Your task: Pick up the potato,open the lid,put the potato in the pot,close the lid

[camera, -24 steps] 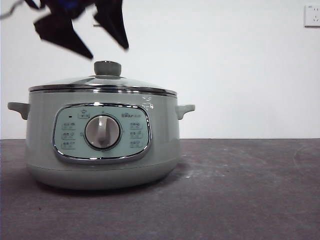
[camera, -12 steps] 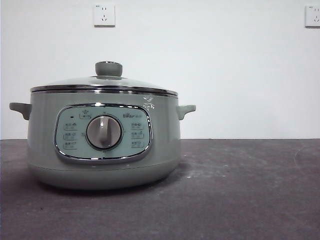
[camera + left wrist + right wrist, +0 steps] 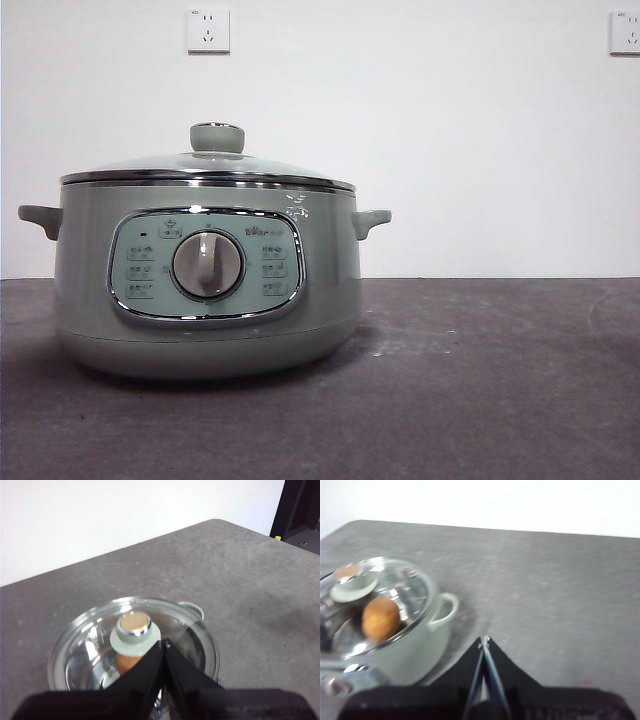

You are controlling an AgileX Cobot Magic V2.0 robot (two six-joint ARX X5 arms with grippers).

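Observation:
The pale green pot (image 3: 205, 290) stands on the dark table at the left of the front view, its dial facing me. The glass lid (image 3: 205, 167) with its green knob (image 3: 217, 137) sits closed on it. Through the glass, the orange-brown potato (image 3: 380, 618) lies inside the pot (image 3: 415, 650); a piece of the potato (image 3: 128, 661) also shows under the lid (image 3: 90, 650) in the left wrist view. My left gripper (image 3: 164, 642) is shut, empty, raised above the lid near the knob (image 3: 134, 625). Beside the pot, over bare table, my right gripper (image 3: 484, 640) is shut and empty.
Grey tabletop (image 3: 480, 380) stretches to the right of the pot. A white wall stands behind with two sockets (image 3: 208, 30) (image 3: 625, 32). Neither arm shows in the front view.
A dark gripper hung above the lid's knob a second ago; it has risen out of the front view. The pot and lid have not moved.

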